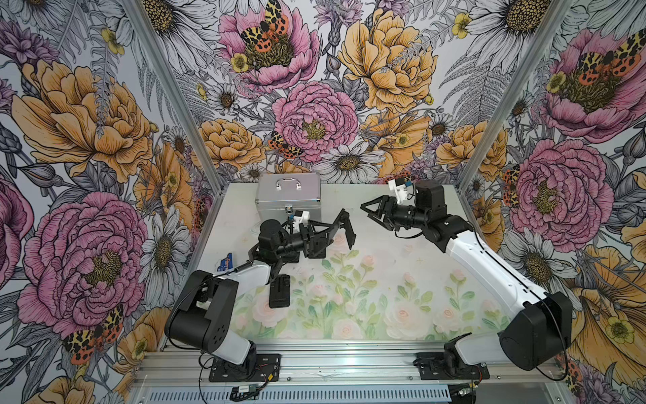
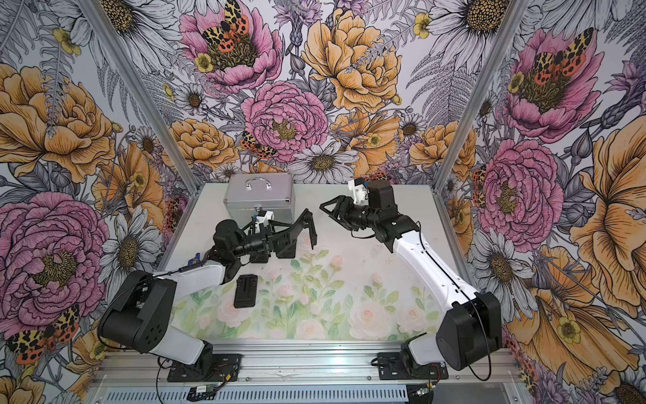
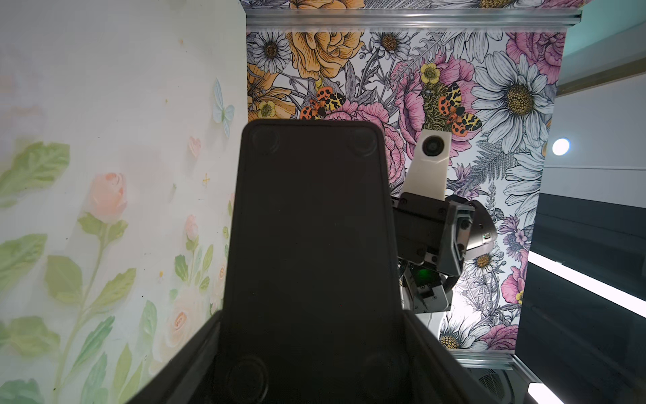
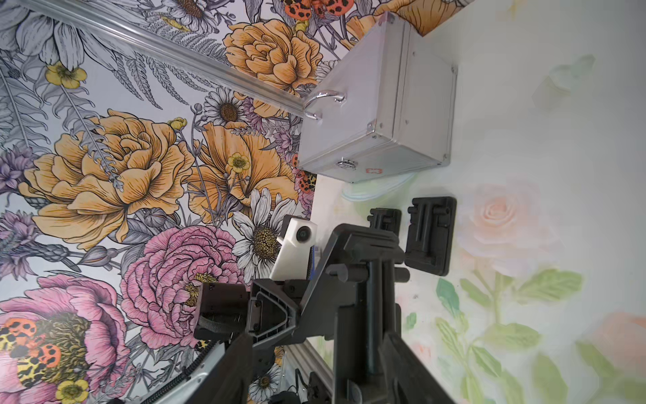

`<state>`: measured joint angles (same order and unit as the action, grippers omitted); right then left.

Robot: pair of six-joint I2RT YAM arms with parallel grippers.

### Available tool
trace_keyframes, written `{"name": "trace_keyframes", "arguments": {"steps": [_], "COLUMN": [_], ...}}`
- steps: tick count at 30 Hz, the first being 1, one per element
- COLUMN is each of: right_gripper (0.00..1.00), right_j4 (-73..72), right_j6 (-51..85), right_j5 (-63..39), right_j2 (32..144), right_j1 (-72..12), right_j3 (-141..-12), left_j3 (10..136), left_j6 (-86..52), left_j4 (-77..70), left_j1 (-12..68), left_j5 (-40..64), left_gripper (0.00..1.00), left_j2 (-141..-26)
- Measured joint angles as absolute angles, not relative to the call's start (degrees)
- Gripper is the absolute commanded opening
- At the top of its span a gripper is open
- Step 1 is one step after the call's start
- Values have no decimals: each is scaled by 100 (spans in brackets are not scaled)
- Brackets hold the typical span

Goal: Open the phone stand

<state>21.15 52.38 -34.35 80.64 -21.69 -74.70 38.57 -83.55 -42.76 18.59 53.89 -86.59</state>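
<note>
Top views: phone stand (image 1: 349,233) clenched in left tool (image 1: 315,241), right tool (image 1: 366,208) released alongside

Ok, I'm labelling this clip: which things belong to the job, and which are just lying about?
Job: phone stand, unfolded, in the left gripper; right gripper, open nearby.
Lying about: silver case, folded stand, blue item.

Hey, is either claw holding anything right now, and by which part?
The left claw grips the unfolded phone stand by its flat base plate. The right claw is open and holds nothing.
</note>
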Motion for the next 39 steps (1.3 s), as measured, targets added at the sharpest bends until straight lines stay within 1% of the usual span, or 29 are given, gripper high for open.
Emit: {"name": "trace_keyframes", "arguments": {"steps": [2,4,10,14,25,28,31,34,39], "right_gripper": [51,48,46,47,46,42,41,37,23], "right_j4": [2733,3247,4434,4899,5258,5251,5256,5271,5269], "right_j6": [4792,4460,3793,3568,3374,3326,3310,3291,3286], "right_j5": [-2786,-2182,-735,-215,134,154,176,183,239], "right_j2": [8064,8084,8611,8993,9236,9380,9529,9609,9627], "right_j1": [-2434,-2705,-3459,-3760,-4073,-4182,-4261,-4303,-4333], "right_j3": [-7918,-8243,-9039,-9174,-9179,-9214,-9223,-9223,-9223], "left_j3": [3857,3863,3944,3944,3946,3946,3946,3946,3946], "left_j6": [-8077,-7850,-7345,-7231,-7091,-7089,-7087,-7050,-7048], "left_j4": [-3850,-3452,-2665,-2392,-2110,-2078,-2075,-2064,-2025], "left_j1": [1892,1931,2001,2003,2003,2003,2003,2003,2003], "left_j5": [5354,5334,5280,5199,5142,5140,5137,5122,5098], "left_gripper": [37,37,37,37,38,38,38,38,39], "left_j2": [-8521,-8394,-8235,-8219,-8088,-8053,-8020,-8001,-7933]}}
